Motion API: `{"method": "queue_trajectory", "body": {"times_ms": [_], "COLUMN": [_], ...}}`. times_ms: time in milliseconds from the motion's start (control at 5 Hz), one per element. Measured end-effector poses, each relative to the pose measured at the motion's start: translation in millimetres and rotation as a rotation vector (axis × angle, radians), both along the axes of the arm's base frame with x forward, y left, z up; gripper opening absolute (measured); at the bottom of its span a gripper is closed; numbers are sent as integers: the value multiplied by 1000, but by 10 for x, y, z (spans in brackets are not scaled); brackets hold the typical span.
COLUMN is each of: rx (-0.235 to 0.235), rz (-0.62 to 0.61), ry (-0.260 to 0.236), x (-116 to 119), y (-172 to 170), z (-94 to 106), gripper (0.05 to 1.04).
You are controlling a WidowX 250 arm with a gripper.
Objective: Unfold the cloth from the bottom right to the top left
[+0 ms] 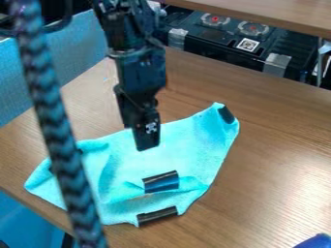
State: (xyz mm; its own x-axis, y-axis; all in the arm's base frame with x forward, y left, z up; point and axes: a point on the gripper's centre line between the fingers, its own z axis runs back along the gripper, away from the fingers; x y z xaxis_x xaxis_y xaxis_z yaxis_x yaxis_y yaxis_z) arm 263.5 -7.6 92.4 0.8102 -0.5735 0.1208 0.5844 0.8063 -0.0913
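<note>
– Where is your claw, please?
– My claw (147, 138) hangs over the turquoise cloth (194, 155), at its upper middle part, and points downwards. I cannot tell if it touches the cloth.
– Is it apart or together?
– This I cannot tell from here.
– And how does the cloth lie?
– It lies on the wooden table (278, 160), wrinkled and not flat, with a raised fold in its lower half. One black strip (161, 182) is at this fold, another black strip (157, 215) is at the bottom edge, and a third black strip (226, 115) is at the upper right corner.
– What is around the cloth?
– A braided cord (61, 145) passes in front of its left part and hides some of it. Beyond the cloth, to the upper right, stands black equipment (213, 58).
</note>
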Motion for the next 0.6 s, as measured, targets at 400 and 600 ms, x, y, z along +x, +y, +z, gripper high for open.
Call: {"method": "queue_trajectory", "body": {"times_ms": [400,600], "rx": [32,45], "rz": [-7,-14], "ry": [81,109], "x": [-66,-86], "y": [-156,-229], "z": [-284,-390], "gripper": [999,999]}}
